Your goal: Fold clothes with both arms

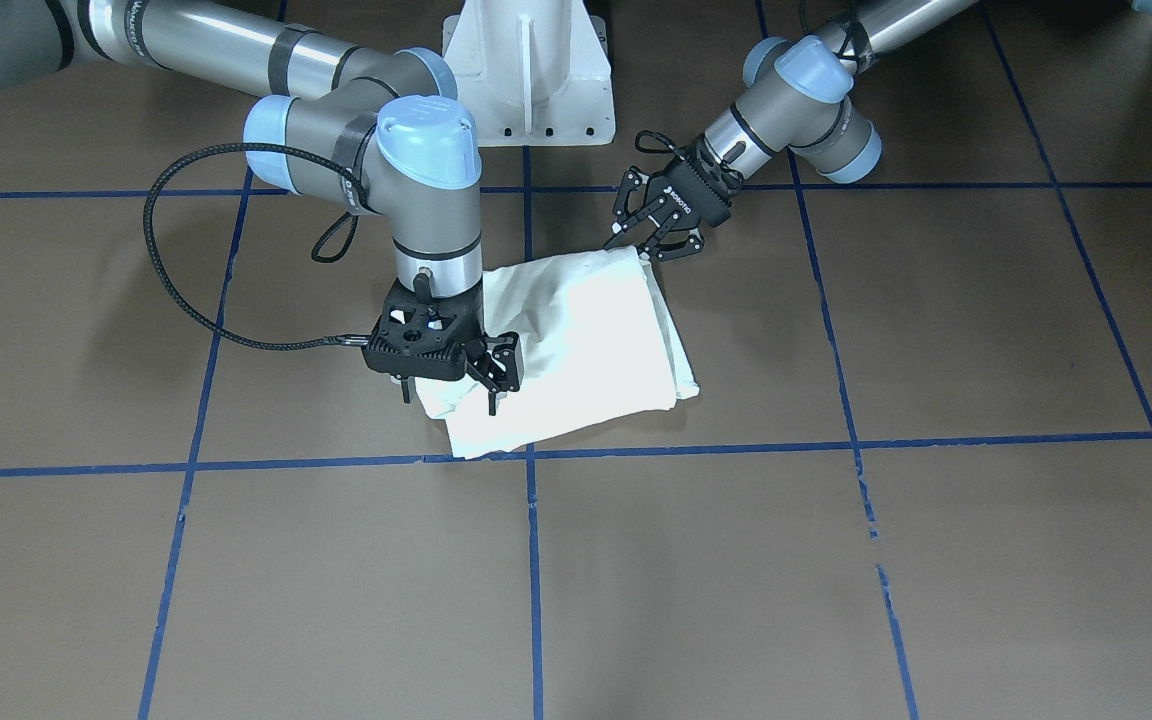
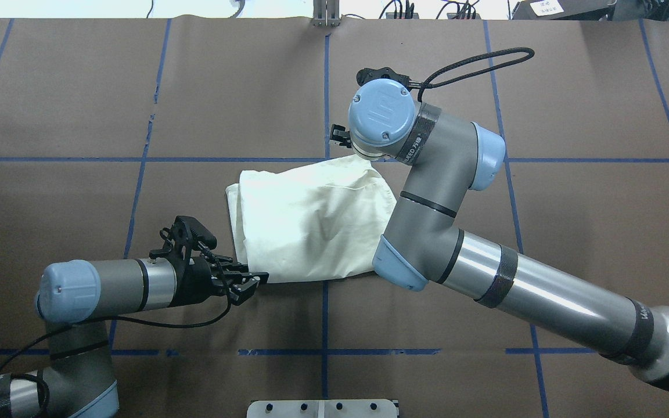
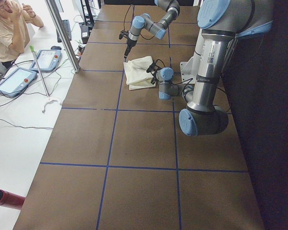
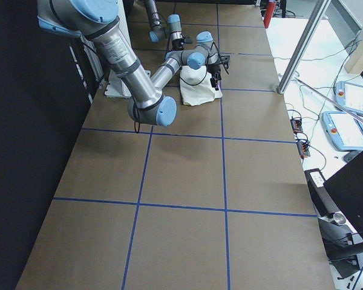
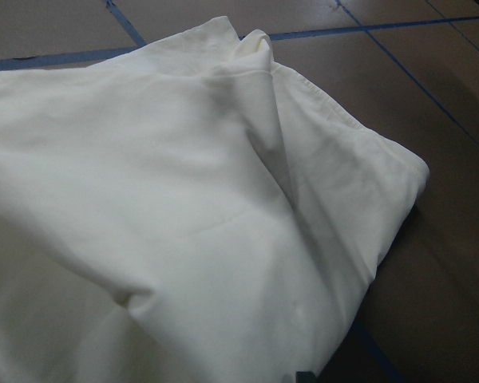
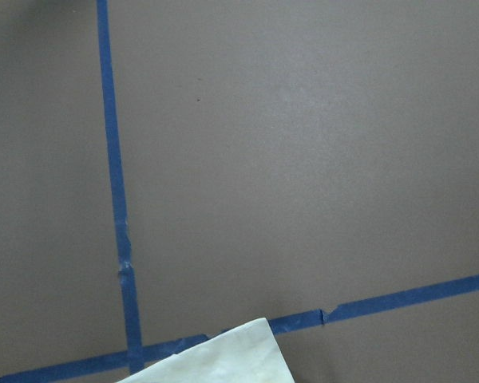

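Brown paper-covered table [image 1: 836,560] gridded with blue tape [image 1: 533,560]; a folded cream T-shirt [image 1: 586,340] lies just ahead of the white pedestal [image 1: 526,70].

The left gripper [image 1: 636,248], jaws partly spread and holding nothing visible, sits at the shirt's near corner. The right gripper [image 1: 449,398] points straight down, jaws wide and empty, over the diagonally opposite far corner. Only the shirt's plain side shows. Beside the table sit a person [image 3: 9,24] and two teach pendants [image 3: 50,60].

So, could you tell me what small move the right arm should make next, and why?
Probably lower the right gripper: its jaws stand open above the edge of the folded cream shirt, still too high to pinch it.
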Controlling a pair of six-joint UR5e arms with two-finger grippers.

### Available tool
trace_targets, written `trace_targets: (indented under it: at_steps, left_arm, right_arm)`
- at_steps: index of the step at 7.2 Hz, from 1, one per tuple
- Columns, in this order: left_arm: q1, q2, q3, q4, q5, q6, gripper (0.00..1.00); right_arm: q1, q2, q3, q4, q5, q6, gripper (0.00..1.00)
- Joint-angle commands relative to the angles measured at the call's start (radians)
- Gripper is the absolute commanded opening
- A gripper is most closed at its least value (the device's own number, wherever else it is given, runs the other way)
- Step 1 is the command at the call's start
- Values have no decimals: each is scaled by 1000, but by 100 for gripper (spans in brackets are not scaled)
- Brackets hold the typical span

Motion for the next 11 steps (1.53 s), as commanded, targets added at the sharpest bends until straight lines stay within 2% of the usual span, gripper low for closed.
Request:
trace_targets:
  at_steps: [1,7,9,11]
  left_arm:
    - [25,33,1,-46,-15,1,30]
    - [48,31,18,-47,-24,0,28]
    - [-23,31,-9,-40,-160,0,60]
    - [-51,33,-11,-35,-179,-11,65]
  right_arm:
    - [0,0,0,1,-1,0,100]
    - [0,0,0,1,-1,0,100]
    - [0,0,0,1,3,-2,100]
    - [0,0,3,1,3,-2,100]
